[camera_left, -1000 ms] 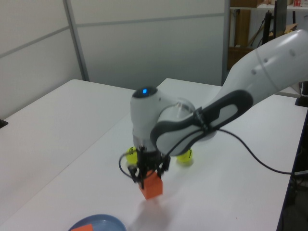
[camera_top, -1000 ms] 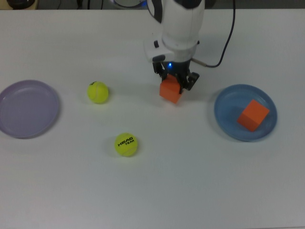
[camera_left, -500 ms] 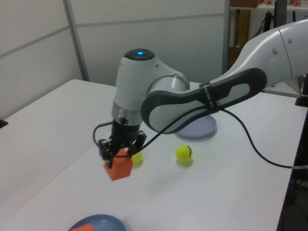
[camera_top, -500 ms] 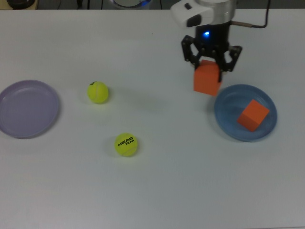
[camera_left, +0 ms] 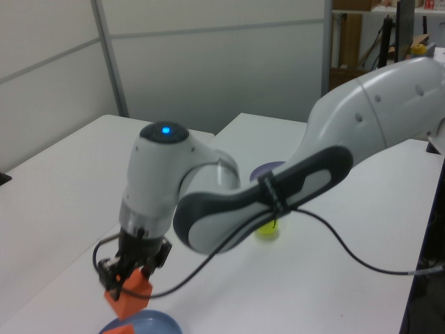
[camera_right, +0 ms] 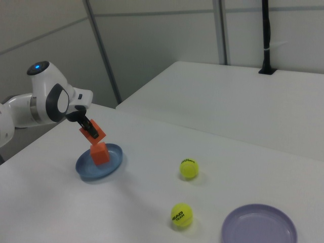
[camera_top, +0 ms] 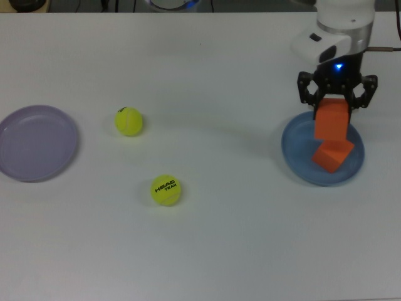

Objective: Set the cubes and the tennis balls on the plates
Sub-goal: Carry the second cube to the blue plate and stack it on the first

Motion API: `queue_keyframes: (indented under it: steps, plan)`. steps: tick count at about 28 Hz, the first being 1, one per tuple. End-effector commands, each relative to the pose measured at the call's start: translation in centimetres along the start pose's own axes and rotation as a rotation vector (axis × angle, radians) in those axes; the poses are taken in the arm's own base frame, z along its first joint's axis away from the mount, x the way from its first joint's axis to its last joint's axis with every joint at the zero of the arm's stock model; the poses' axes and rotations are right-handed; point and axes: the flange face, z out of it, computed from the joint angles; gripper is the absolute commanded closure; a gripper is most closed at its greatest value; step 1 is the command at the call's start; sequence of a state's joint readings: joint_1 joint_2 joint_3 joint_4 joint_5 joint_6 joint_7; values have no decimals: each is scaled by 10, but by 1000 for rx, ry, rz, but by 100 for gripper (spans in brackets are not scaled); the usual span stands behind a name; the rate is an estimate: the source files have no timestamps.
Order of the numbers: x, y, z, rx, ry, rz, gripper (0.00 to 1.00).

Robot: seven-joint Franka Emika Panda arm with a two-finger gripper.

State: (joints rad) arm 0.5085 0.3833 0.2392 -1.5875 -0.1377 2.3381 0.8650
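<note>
My gripper [camera_top: 334,113] [camera_left: 126,285] [camera_right: 90,131] is shut on an orange cube [camera_top: 331,120] [camera_left: 129,300] [camera_right: 95,133], held in the air above the blue plate [camera_top: 299,153] [camera_left: 154,323] [camera_right: 115,161]. A second orange cube [camera_top: 333,157] [camera_right: 99,153] rests on that plate, just below the held one. One tennis ball [camera_top: 129,121] [camera_right: 189,169] lies mid-table, and another with black HEAD TEAM lettering [camera_top: 166,190] [camera_right: 181,215] lies nearer the front. The lavender plate [camera_top: 37,143] [camera_right: 259,225] sits at the top view's left with nothing on it.
A black cable [camera_left: 361,243] runs from the arm across the white table. A second table with a black pole [camera_right: 267,38] stands behind in the right view. A panelled wall [camera_left: 208,62] backs the left view.
The gripper has carried the orange cube from the table's middle towards the top view's right, and it now hangs over the blue plate. Both tennis balls stayed put.
</note>
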Motion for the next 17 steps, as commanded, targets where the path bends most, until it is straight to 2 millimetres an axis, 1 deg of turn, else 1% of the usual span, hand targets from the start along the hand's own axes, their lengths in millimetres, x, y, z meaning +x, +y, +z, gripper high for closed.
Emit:
queue_keyframes:
  steps: [1, 4, 8, 9, 17]
  plan:
    - [-6, -16, 10, 19, 15, -37, 100]
    - [-9, -18, 19, 24, 12, -40, 100]
    - [-9, -18, 22, 26, 12, -42, 100]
    - [-10, -17, 28, 22, 6, -41, 100]
    - [-10, -17, 41, 33, 8, -40, 100]
